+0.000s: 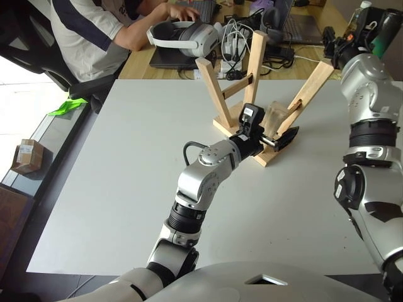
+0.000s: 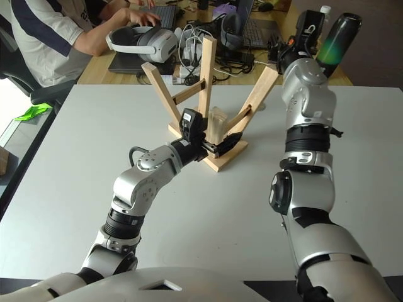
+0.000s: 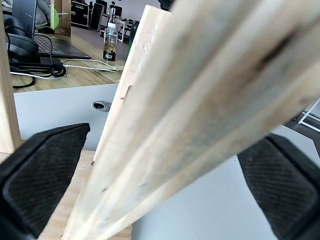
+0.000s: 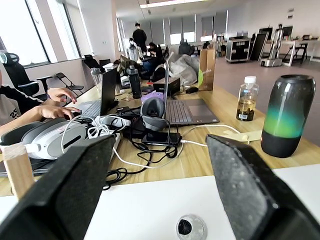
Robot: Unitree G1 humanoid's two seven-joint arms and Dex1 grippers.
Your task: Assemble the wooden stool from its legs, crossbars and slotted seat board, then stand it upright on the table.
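On your left gripper (image 1: pixel 283 139) the fingers stand spread around one leg (image 3: pixel 190 100) of the upturned wooden stool (image 1: pixel 217 100) at mid-table (image 1: pixel 126 189), not clamped. Your right gripper (image 4: pixel 160 150) gapes empty, raised beside another leg (image 4: pixel 17 167).

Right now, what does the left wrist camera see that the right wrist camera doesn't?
Left wrist camera alone: a stool leg up close, passing between the open pads of the left claw. Right wrist camera alone: a glowing speaker, a white headset, another leg's tip, and the right claw open around nothing. Both: the white table, its small round hole, and a bottle on the desk behind.
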